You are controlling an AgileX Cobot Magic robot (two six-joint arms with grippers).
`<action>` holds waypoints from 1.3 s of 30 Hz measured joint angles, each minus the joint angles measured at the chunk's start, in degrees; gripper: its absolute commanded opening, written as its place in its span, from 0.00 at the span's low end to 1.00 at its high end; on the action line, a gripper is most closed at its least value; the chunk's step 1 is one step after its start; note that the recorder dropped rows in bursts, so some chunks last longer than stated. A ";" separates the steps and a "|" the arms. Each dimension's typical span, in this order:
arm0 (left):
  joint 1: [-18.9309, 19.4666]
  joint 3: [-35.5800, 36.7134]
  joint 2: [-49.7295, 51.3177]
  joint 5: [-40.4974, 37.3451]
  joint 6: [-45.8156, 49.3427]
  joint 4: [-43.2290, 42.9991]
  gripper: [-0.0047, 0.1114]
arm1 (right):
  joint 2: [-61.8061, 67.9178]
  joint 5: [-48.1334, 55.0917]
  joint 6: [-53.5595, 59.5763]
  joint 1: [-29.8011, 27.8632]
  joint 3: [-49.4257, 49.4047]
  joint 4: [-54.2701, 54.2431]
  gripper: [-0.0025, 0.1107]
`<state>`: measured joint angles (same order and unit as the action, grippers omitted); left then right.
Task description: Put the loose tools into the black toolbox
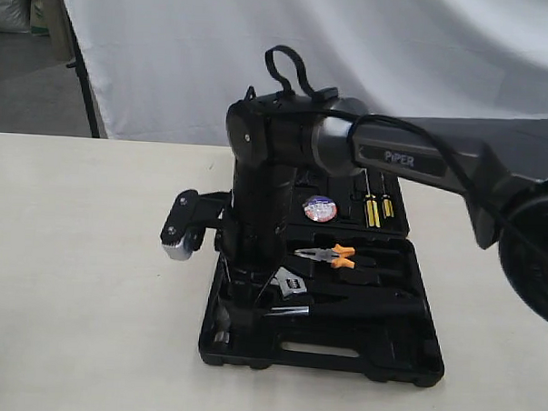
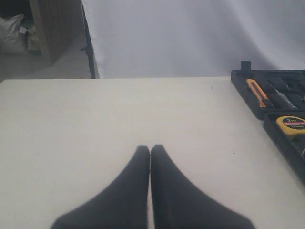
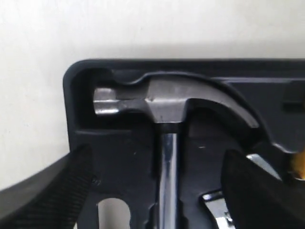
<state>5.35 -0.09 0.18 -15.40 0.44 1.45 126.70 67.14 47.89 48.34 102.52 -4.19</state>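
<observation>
Black moulded plastic takes the near middle of the tabletop [image 1: 69, 324]: the black toolbox [image 1: 413, 357] lies opened flat, its slot-handled edge nearest. Bare surface runs wide on its left, out to the side of the picture and back to the tabletop's far edge. On the right, the right arm [image 1: 413, 157] reaches in above the case and covers its left rear part.

In the near half the hammer [image 1: 342, 309] lies lengthwise, head at the left corner. Just behind it the wrench [image 1: 289, 283] rests tilted, and behind that lie the orange-handled pliers [image 1: 331, 255]. The far half holds the tape roll [image 1: 319, 208] and two yellow-handled screwdrivers [image 1: 378, 210]. A white backdrop [image 1: 217, 57] hangs beyond.

The exterior view loses the right pincer [image 3: 157, 155] against the dark case. Its wrist view shows the fingers spread wide on either side of the hammer's steel neck and clear of it. The head is seated in its corner recess, with pale tabletop just outside the case wall.

Only the left wrist view shows the left pincer [image 2: 150, 150], fingers pressed together on nothing. It is over bare tabletop, well apart from the case, whose corner there holds a yellow tape measure [image 2: 291, 123].
</observation>
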 measured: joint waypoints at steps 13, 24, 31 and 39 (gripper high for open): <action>0.00 0.00 0.00 0.00 0.00 0.00 0.05 | -3.03 2.23 -2.43 -0.15 -1.58 1.05 0.03; 0.00 0.00 0.00 -0.09 0.00 0.00 0.05 | -3.39 -1.19 -4.85 -4.46 -7.89 1.63 0.03; 0.00 0.00 0.00 -0.09 0.00 0.00 0.05 | -8.77 -3.02 -5.51 -8.01 -8.04 0.07 0.03; 0.00 0.00 0.00 -0.09 0.00 0.00 0.05 | -2.57 -5.53 -5.63 -8.61 -13.31 -0.50 0.03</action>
<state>5.35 -0.09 0.18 -15.49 0.44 1.45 124.13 61.61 42.26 39.73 89.21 -4.69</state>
